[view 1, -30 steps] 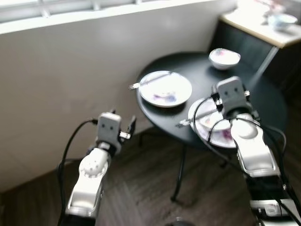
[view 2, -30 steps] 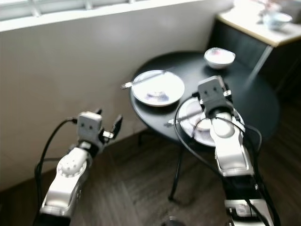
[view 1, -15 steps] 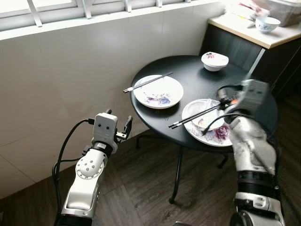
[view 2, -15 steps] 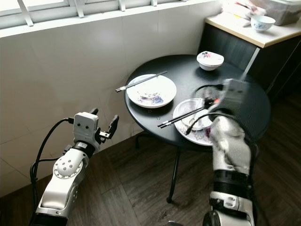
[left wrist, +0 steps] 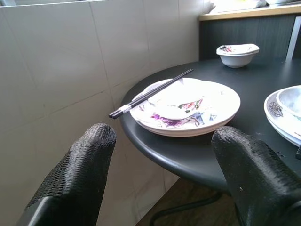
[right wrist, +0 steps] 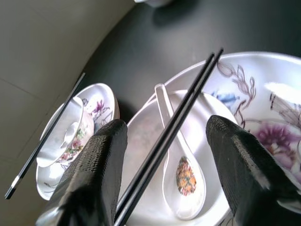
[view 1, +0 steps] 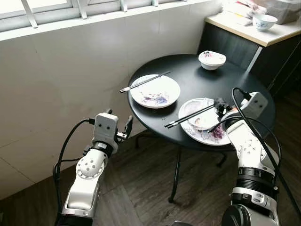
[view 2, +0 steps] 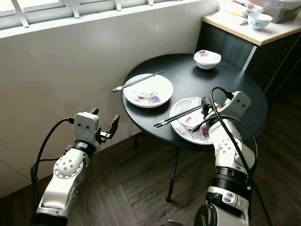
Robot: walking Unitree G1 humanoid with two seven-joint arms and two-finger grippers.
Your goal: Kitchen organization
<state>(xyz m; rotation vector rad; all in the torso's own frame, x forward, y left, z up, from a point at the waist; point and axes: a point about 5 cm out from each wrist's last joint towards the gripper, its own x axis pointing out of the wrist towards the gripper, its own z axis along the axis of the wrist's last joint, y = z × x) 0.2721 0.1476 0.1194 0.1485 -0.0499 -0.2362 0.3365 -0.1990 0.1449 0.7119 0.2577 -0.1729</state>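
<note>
The right hand (right wrist: 162,155) has been lowered, open, over the chopsticks (right wrist: 174,127) on the bowl (view 1: 203,118); a grasp seems imminent. The left hand (left wrist: 164,160) hangs open off the desk (view 1: 188,84).

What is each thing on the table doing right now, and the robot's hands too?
Left end effector: open, holding nothing, off the table's edge.
Right end effector: open, over the near chopsticks.
Near chopsticks: lying across the bowl.
Spoon: resting in that bowl.
Far chopsticks: resting on the far plate.
Small bowl: upright at the back.
</note>
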